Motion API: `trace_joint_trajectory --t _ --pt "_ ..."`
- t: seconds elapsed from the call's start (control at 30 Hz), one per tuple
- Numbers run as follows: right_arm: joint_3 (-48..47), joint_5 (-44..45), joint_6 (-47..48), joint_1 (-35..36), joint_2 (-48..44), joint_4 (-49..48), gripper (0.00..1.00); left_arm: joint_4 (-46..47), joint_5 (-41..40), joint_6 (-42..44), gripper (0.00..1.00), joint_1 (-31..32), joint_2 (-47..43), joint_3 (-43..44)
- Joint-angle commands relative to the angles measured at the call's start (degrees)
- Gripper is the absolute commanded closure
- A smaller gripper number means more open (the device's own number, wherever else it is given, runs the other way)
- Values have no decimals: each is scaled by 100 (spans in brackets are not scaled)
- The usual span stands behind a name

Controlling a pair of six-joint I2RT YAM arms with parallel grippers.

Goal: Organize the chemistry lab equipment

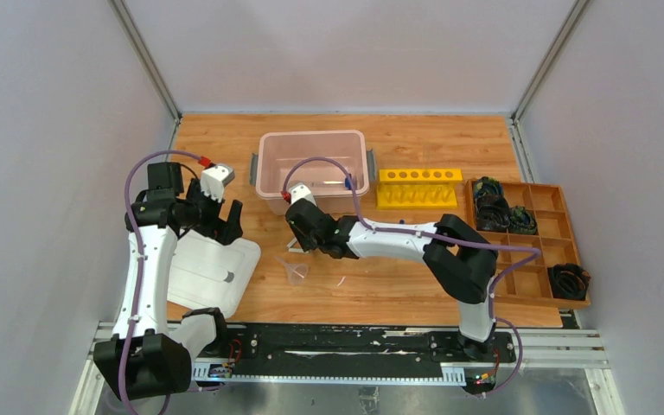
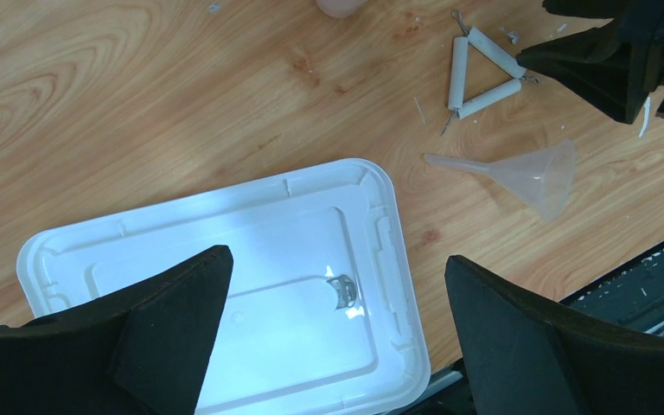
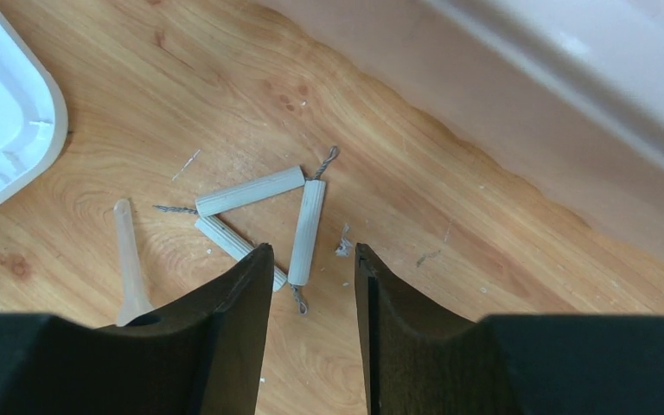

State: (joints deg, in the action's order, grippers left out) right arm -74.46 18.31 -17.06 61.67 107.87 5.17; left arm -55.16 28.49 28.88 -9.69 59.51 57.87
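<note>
A small white triangle (image 3: 264, 212) of three tubes on twisted wire lies flat on the wooden table in front of the pink bin (image 1: 311, 164). My right gripper (image 3: 311, 248) hangs over its near corner, jaws open by a narrow gap. One tube's end (image 3: 307, 220) lies between the fingertips, and the left finger covers part of the tube beside it. A clear funnel (image 2: 540, 177) lies on its side just in front of the triangle (image 2: 484, 73). My left gripper (image 2: 335, 256) stands wide open above the white lid (image 2: 225, 285), holding nothing.
A yellow tube rack (image 1: 419, 186) stands right of the bin. The wooden compartment tray (image 1: 527, 259) with black coiled items sits at the far right. A thin pale sliver (image 1: 341, 281) lies on the table near the funnel (image 1: 296, 270). The white lid (image 1: 212, 272) lies at the front left.
</note>
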Motion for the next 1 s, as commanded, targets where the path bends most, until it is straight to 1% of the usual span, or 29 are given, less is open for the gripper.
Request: trace_joint_trajectory --t 0.0,0.17,0.33,0.43,0.57,0.6,0.73,0.77,0.97 --pt "257 216 -226 186 328 -390 58 -47 26 -26 0 -50 -38 190" --pt "371 419 -356 240 464 -471 62 -39 51 -23 0 -50 -22 182" --pt "420 414 -466 249 620 -624 67 -48 34 4 0 -49 -36 151" --pt "485 316 -529 294 615 -626 78 -48 33 13 0 -50 -58 145" --pt "716 218 -517 394 382 -614 98 -47 64 8 0 -50 -46 186" --pt "793 215 -543 408 275 -607 100 -48 73 4 0 -50 -39 202" --pt "1039 301 -571 403 -446 -541 100 -43 133 -20 0 -50 -18 240" --pt "1042 338 -543 402 -658 -352 100 -46 157 -28 0 -50 -10 240" --pt "526 431 31 378 -1776 228 100 -40 228 -48 1 -50 24 268"
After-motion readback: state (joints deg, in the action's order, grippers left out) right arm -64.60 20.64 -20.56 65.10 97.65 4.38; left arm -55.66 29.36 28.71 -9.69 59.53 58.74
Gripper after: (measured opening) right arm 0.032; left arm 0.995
